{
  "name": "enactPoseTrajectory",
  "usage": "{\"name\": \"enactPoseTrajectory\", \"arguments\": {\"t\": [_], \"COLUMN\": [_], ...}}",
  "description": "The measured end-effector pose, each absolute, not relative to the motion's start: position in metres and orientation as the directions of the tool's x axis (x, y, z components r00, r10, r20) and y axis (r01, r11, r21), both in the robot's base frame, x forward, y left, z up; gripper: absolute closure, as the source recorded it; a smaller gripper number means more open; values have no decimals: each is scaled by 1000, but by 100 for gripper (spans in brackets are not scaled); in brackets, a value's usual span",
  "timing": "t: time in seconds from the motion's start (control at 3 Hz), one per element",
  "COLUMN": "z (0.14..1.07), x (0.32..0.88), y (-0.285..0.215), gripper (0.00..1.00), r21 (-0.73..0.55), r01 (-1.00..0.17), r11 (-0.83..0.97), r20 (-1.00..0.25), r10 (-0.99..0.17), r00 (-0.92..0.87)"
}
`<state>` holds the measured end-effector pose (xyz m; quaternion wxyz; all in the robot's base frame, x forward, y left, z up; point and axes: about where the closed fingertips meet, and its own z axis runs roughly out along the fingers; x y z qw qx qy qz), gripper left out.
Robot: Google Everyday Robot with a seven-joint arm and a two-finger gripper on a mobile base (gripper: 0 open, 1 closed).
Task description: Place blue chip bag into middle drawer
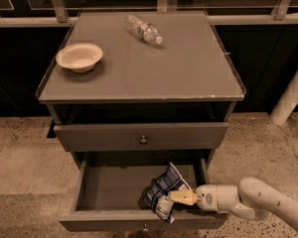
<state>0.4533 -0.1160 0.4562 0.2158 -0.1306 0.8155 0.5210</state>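
The blue chip bag (161, 191), crumpled dark blue with white and silver patches, lies inside the open middle drawer (109, 185), toward its right front. My gripper (175, 198) reaches in from the right over the drawer's right front corner, its yellowish fingertips against the bag's right side. The white arm extends off to the lower right. The drawer's grey front (114, 221) runs along the bottom edge of the view.
The upper drawer front (141, 135) with a round knob is shut above. On the cabinet top (188, 68) sit a cream bowl (79, 56) at the left and a clear plastic bottle (144, 29) lying at the back. A white post (290, 95) stands at the right.
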Motion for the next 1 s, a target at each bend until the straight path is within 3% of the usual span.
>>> {"name": "enactPoseTrajectory", "arguments": {"t": [0.33, 0.67, 1.0], "z": [456, 456, 456], "x": [453, 453, 453], "y": [-116, -116, -116], "gripper": [12, 0, 0], "r21": [793, 793, 793], "r01": [-438, -438, -438], "r11": [423, 423, 423], "r20": [-488, -488, -488], "r10": [12, 12, 12], "r00": [-873, -873, -873]}}
